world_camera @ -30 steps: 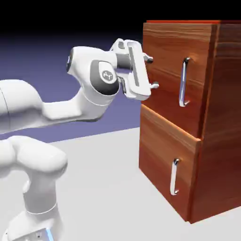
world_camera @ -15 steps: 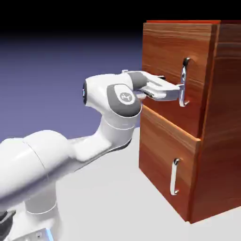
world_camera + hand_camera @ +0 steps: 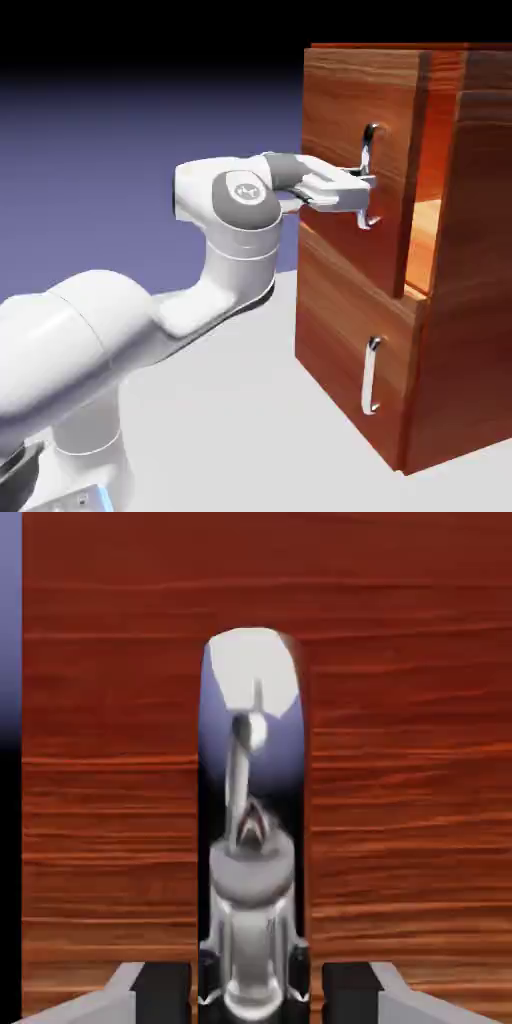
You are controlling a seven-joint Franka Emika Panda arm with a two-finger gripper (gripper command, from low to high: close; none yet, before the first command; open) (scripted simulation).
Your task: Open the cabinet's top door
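Note:
The cabinet [image 3: 468, 260] of reddish-brown wood stands at the right of the exterior view. Its top door [image 3: 340, 110] stands a little out from the cabinet's front, and a lit gap shows along its right edge. My gripper [image 3: 362, 190] reaches in from the left and is shut on the door's vertical silver handle [image 3: 369, 150], near the handle's lower half. In the hand view the shiny handle [image 3: 252, 802] fills the middle in front of the wood of the top door [image 3: 400, 712]. It runs down between my gripper [image 3: 255, 992], whose dark finger pads [image 3: 162, 990] flank it.
Below the top door is the lower door [image 3: 340, 330], flush with the cabinet, with its own small silver handle [image 3: 371, 376]. The white arm [image 3: 230, 240] spans the left half of the exterior view above the grey table [image 3: 230, 420].
The hand swung from beside the cabinet to the handle and shut on it. Since half a second ago the top door has come out toward the exterior view's left, showing a gap.

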